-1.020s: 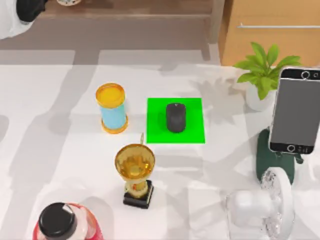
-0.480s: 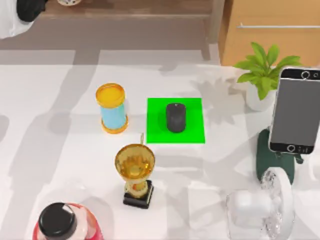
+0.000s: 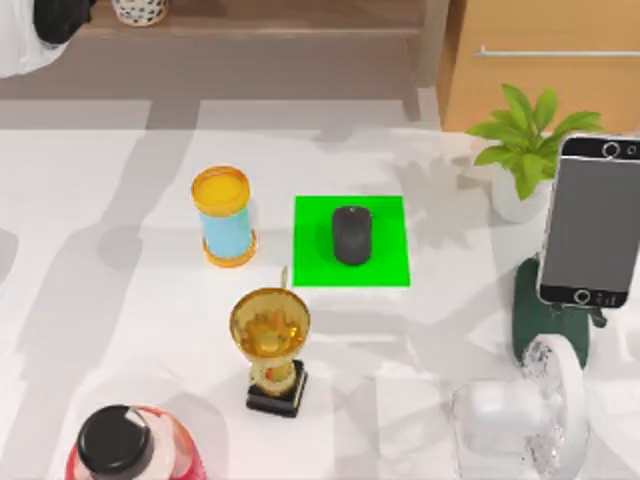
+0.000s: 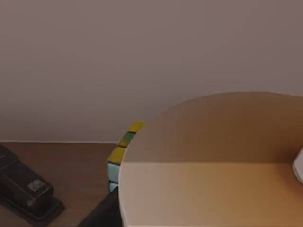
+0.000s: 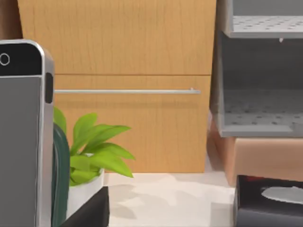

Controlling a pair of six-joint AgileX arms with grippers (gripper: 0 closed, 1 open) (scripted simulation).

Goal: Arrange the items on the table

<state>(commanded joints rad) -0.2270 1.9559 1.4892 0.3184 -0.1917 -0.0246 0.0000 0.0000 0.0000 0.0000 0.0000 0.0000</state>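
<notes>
Jaws: on either gripper, whether open or closed could not be told. The left arm [image 3: 35, 25] sat at the eleven o'clock corner of the top view, off the large white marbled table [image 3: 100, 250].

Close before the left wrist camera was a broad tan rounded body [image 4: 213, 161]. In my judgement this was the tall tan bubble-tea cup, carried there for placing, though the grip itself was hidden.

The small black oval mouse [image 3: 351, 235] lay centred on a bright green square mat [image 3: 385, 265], apparently its assigned spot. At three o'clock from it, the grey-screened black-edged smartphone [image 3: 590, 220] leaned upright on a dark green stand [image 3: 535, 325], propped for viewing. The white fan with clear cage [image 3: 520, 420] stood at four o'clock. A yellow-lidded blue canister [image 3: 224, 215] stood at nine o'clock and a gold trophy [image 3: 270, 340] at seven.

The left wrist view added a black stapler [image 4: 26, 191] on a brown surface. The right wrist view gave the smartphone [image 5: 21, 142] side-on, a leafy potted plant [image 5: 90, 151] behind it, and a black box [image 5: 270, 203].
</notes>
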